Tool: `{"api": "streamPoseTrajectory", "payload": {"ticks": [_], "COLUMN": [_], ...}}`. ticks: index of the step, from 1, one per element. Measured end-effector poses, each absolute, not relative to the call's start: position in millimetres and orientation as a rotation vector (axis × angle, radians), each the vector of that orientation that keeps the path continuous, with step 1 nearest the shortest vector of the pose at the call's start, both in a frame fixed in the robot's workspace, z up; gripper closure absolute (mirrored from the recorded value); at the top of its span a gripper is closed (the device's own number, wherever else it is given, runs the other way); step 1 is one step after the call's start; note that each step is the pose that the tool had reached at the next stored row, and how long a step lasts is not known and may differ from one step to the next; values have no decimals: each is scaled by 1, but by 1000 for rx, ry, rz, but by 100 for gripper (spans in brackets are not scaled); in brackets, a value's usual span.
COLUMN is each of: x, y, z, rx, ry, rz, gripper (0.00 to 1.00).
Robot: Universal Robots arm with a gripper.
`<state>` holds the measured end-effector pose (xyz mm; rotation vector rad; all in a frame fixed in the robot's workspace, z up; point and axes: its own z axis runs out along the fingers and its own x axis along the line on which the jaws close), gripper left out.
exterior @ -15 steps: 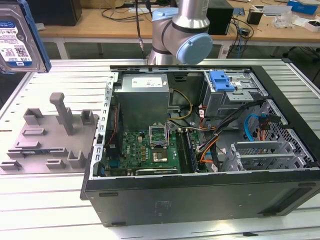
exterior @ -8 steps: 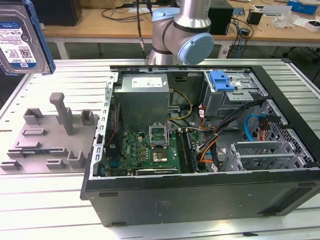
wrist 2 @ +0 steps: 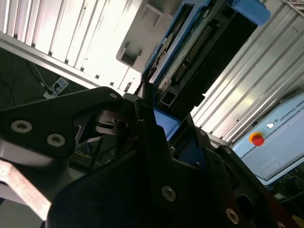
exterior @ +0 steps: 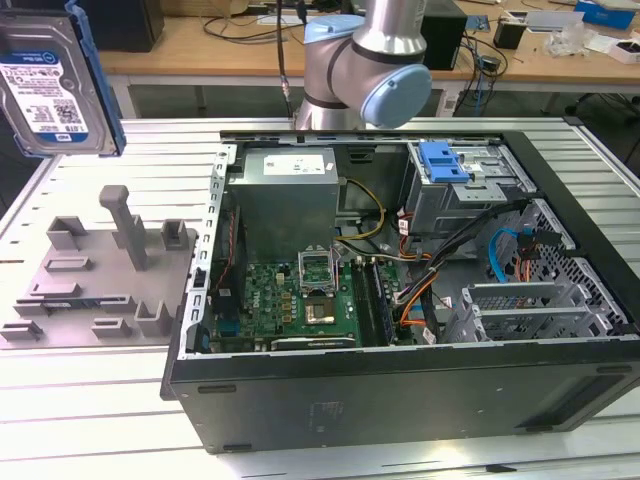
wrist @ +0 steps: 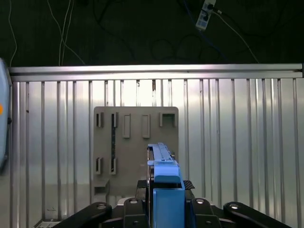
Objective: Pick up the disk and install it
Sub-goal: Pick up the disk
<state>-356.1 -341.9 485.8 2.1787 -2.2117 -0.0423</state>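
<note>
The gripper (wrist: pixel 166 192) is clenching the disk (exterior: pixel 55 90) by its blue carrier bracket, the black fingers (wrist 2: pixel 145 130) pressing on either side of it in both wrist views. The ribbed aluminium table (exterior: pixel 90 440) is carrying the scene. The open computer case (exterior: pixel 400 400) is lying on its side at the exterior view's right, exposing its motherboard. The robot arm (exterior: pixel 370 60) is rising behind the case. The grey fixture plate (exterior: pixel 90 290) is lying beside the case, at the exterior view's left. The disk is hanging in the air above that plate, label showing, well apart from the case. A small blue latch (exterior: pixel 445 160) is sitting on the drive cage inside the case.
</note>
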Motion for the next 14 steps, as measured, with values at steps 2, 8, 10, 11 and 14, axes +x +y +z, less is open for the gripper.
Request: {"api": "streamPoseTrajectory", "payload": {"ticks": [2, 8, 10, 11, 14], "x": [-351, -330, -323, -319, -306], "y": [-345, -356, -360, -362, -368], "z": [486, 486, 487, 487, 487], "rx": [2177, 2171, 2168, 2167, 2163], "ry": [-2210, -2204, -2201, -2200, -2196], "rz": [-46, -59, -64, -66, -76], "gripper": [63, 63, 63, 63, 63]}}
